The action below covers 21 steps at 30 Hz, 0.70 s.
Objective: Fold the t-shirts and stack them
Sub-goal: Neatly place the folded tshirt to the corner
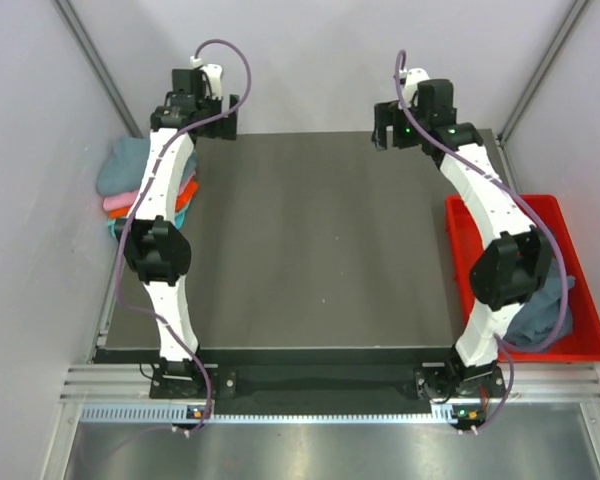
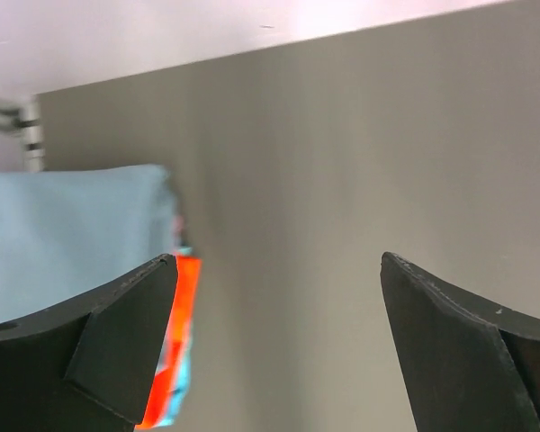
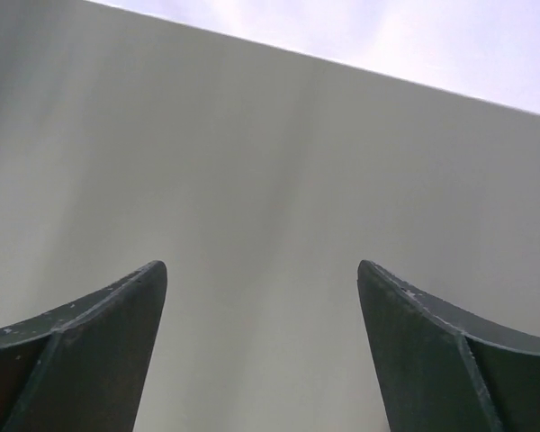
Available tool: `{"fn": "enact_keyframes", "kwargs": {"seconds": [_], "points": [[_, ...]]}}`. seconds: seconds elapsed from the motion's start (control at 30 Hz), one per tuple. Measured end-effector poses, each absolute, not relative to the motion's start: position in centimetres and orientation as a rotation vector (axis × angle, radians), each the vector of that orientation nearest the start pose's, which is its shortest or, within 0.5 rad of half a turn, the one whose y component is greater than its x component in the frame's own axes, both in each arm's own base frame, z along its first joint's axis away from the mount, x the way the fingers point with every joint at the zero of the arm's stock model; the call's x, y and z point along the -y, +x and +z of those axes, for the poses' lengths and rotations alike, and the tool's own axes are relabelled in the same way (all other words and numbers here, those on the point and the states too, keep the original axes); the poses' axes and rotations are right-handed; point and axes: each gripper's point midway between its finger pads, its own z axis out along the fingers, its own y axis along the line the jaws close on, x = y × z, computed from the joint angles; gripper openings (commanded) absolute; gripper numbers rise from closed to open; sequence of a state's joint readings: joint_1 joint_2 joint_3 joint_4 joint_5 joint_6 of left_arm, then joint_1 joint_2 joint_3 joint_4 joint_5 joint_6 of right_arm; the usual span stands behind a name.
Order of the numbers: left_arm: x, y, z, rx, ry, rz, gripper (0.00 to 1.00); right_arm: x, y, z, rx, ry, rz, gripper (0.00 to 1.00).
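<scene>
From above, both arms are seen stretched toward the far edge of the dark table [image 1: 320,250]. The left gripper [image 1: 212,118] is held over the far left corner and the right gripper [image 1: 390,132] over the far right side. How wide either is spread cannot be told from up here.

A stack of t-shirts [image 1: 130,190] is parked at the table's left edge, partly hidden by the left arm [image 1: 162,180]. A blue-grey shirt [image 1: 120,165] is on top, with a pink shirt [image 1: 120,204], an orange shirt [image 1: 186,197] and a teal shirt [image 1: 113,230] showing beneath. Off the right side a red tray [image 1: 585,340] is seen. A crumpled blue-grey shirt [image 1: 548,315] is lying in it, half covered by the right arm [image 1: 480,190].

Over to the left wrist: the left gripper [image 2: 279,259] is released, jaws spread wide, nothing held between them. The table is seen beyond. The stack is caught at the left, blue-grey above, an orange edge and a sliver of teal below. It sits behind the left finger [image 2: 117,342]; whether it is touched cannot be told.

Now the right wrist: the right gripper [image 3: 261,265] is likewise released, jaws wide apart, nothing gripped. Grey table surface is seen past the fingers [image 3: 81,360].
</scene>
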<state>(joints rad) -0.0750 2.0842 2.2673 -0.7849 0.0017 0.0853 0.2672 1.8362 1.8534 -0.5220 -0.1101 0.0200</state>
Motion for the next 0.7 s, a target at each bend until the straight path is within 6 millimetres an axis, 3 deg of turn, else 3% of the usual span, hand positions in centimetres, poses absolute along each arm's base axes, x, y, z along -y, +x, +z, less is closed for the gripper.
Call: {"fn": "enact_keyframes", "kwargs": {"seconds": [0.17, 0.3, 0.43, 0.7], "points": [[7.8, 55.8, 26.3, -2.182, 0.190, -0.095, 0.99, -12.5, 49.1, 30.1, -2.078, -0.288, 0.088, 0.92], [8.4, 55.8, 26.2, -2.184, 0.153, -0.163, 0.99, -8.8, 48.8, 31.8, -2.078, -0.167, -0.128, 0.95], [8.8, 55.7, 26.1, -2.188, 0.135, -0.222, 0.99, -6.2, 47.7, 31.8, -2.096, -0.088, -0.277, 0.98], [9.3, 55.4, 26.1, -2.192, 0.140, -0.247, 0.99, -4.5, 45.2, 33.1, -2.079, -0.065, -0.347, 1.00]]}}
